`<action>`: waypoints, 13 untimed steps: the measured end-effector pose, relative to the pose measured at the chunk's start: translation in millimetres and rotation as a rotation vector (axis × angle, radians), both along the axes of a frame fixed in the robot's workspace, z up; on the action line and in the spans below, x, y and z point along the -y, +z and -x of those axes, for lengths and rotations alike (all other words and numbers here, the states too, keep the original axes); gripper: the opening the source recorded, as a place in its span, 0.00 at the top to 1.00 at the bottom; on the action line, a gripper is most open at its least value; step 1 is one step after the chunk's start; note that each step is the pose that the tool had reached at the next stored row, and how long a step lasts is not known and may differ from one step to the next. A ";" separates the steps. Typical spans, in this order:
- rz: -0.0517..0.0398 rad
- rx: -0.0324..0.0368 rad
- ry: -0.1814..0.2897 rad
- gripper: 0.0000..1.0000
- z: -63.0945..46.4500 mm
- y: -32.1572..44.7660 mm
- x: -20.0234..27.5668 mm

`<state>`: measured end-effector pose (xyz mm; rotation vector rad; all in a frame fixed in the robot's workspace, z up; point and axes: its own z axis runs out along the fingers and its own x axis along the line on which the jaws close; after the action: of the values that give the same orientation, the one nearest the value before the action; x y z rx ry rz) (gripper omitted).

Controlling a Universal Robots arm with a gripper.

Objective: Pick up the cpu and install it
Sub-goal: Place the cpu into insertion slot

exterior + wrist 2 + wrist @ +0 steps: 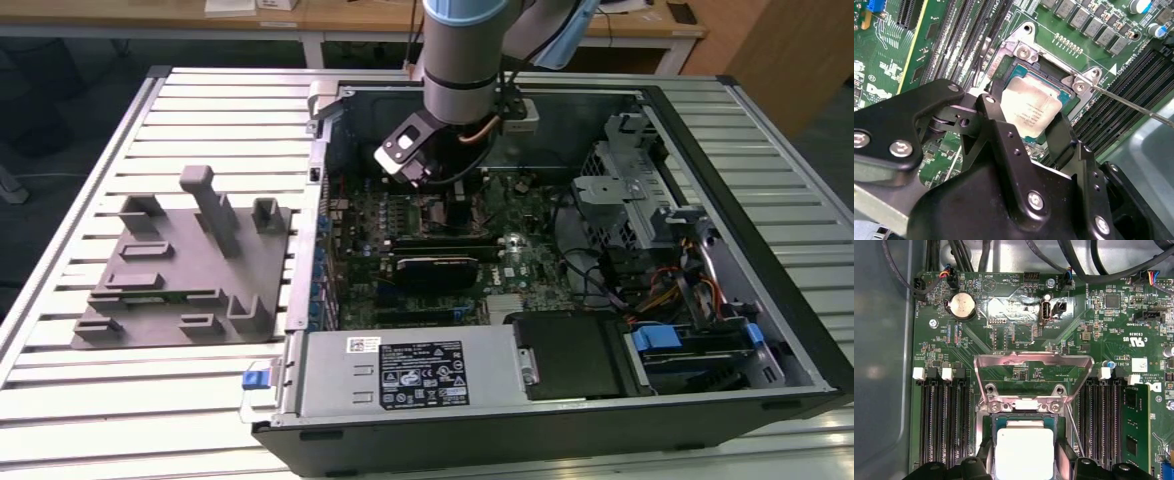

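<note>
- Already, the end effector (1028, 122) appears to surround the cpu (1031, 102) with open fingers, low over the open socket (1024, 421).
- Beyond its fingertips, the retention frame (1033, 377) stands raised; clamping is not yet done.

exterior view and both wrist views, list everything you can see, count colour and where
table: one, silver slats, under everything
computer case: one, black, open, on the table
fixture tray: one, grey, on the table at the exterior view's left
power supply: one, grey, in the case, low in the exterior view
motherboard: one, green, inside the case
coin cell: one, silver, on the motherboard
load plate: one, silver, hinged up
cpu: one, silver top, at the socket
arm: one, grey, reaching into the case
claw: one, black, open around the cpu
</note>
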<state>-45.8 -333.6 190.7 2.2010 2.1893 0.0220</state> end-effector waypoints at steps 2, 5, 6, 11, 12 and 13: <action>-0.0002 0.0001 0.000 0.39 0.0 1.6 0.0; -0.0002 0.0001 0.000 0.39 0.0 5.9 0.0; -0.0002 0.0002 0.000 0.39 0.0 7.5 0.0; -0.0004 0.0002 0.000 0.39 0.0 12.7 -0.1; -0.0006 0.0004 0.000 0.39 0.0 12.7 -0.1; -0.0005 0.0003 0.000 0.39 0.0 12.9 -0.1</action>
<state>-45.7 -333.5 203.6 2.2011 2.1894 0.0228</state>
